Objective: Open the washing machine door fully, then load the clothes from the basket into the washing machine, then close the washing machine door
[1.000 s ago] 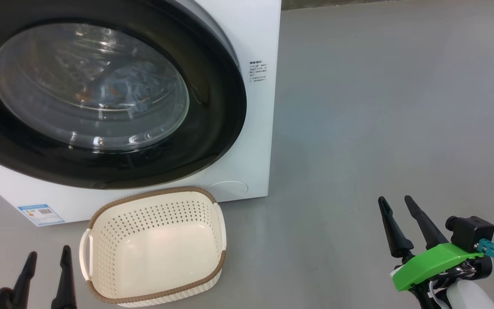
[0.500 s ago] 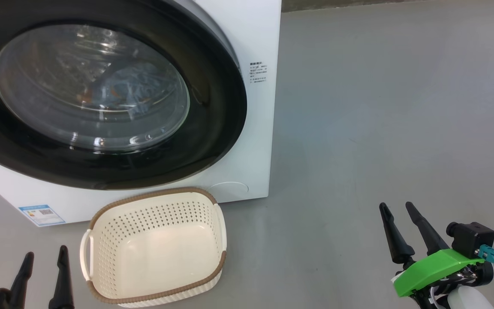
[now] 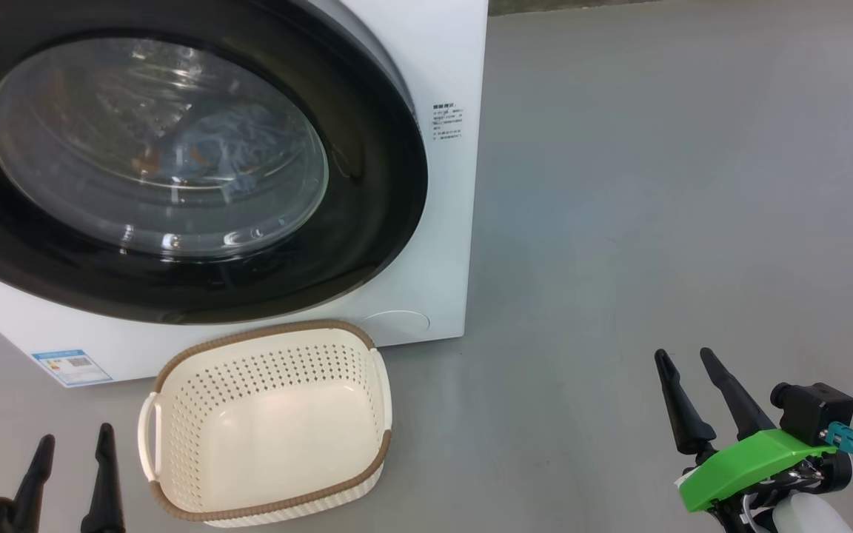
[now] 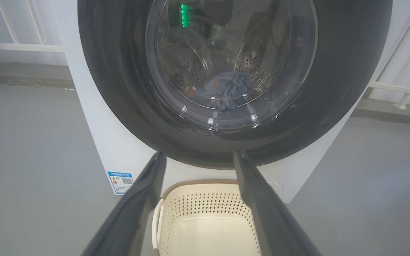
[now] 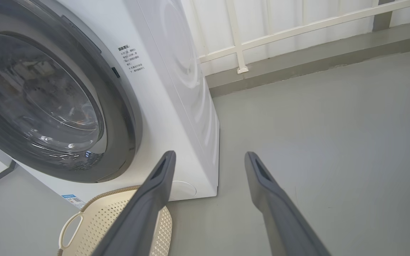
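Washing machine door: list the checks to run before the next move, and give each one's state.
1. Door lies flat against the washing machine: ok.
2. Door latch caught: cannot tell.
3. Clothes lie inside the drum, behind the door's glass: ok.
4. Basket is empty: ok.
5. Left pincer is open, holds nothing and is beside the basket without touching it: ok.
6. Right pincer is open, holds nothing and is over the floor: ok.
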Motion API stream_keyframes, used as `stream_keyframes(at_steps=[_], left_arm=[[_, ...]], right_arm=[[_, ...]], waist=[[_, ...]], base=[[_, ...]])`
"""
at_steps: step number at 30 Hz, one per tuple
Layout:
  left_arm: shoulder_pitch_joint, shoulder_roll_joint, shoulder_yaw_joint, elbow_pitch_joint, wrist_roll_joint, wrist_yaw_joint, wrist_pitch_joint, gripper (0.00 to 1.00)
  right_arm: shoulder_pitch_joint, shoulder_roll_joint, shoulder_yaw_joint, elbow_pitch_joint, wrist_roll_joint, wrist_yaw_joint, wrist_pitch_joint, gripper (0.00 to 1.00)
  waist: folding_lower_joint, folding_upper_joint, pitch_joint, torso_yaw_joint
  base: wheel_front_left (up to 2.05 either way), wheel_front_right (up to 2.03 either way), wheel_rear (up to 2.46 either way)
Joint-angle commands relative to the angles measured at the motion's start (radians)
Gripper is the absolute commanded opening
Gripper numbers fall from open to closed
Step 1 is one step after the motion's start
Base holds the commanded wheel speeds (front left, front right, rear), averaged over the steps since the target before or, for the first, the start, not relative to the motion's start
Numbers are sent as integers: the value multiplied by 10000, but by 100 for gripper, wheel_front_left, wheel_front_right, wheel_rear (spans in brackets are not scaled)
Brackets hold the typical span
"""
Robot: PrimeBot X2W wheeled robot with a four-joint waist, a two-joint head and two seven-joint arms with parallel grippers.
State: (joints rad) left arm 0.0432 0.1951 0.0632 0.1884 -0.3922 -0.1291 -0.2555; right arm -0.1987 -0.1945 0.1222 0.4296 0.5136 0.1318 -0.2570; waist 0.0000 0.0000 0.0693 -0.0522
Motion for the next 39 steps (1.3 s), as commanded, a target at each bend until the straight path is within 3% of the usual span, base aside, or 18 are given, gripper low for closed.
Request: stream_keyframes(at_steps=[1, 7, 8, 12, 19, 23, 39], left_arm=[[-201, 165, 388, -206, 80, -16, -63, 100], [-218, 156, 402, -243, 130, -16, -63, 100], [0, -18, 10, 25, 10, 2, 2, 0], [9, -404, -131, 479, -20, 2, 14, 0], [-55, -462, -92, 460, -701, 1, 225, 0], [-109, -496, -74, 475, -1087, 0, 339, 0], [-319, -629, 8, 497, -2640, -2, 808, 0]], right_arm=[[-41, -86, 229, -280, 26, -11, -48, 100], [-54, -83, 216, -309, 10, -11, -48, 100], [1, 13, -3, -7, 0, 0, 1, 0], [225, 197, 3, 436, 11, 0, 16, 0], [281, 265, -124, 288, 630, -1, 219, 0], [300, 303, -196, 225, 978, -1, 334, 0], [374, 458, -498, -58, 2379, -2, 804, 0]], waist=[[0, 0, 11, -5], [0, 0, 69, 7], [0, 0, 68, 5], [0, 0, 69, 5], [23, 0, 4, 34], [2, 0, -2, 50], [1, 0, -89, 117]], base=[[0, 0, 0], [0, 0, 0], [0, 0, 0], [0, 0, 0], [0, 0, 0], [0, 0, 0], [0, 0, 0]])
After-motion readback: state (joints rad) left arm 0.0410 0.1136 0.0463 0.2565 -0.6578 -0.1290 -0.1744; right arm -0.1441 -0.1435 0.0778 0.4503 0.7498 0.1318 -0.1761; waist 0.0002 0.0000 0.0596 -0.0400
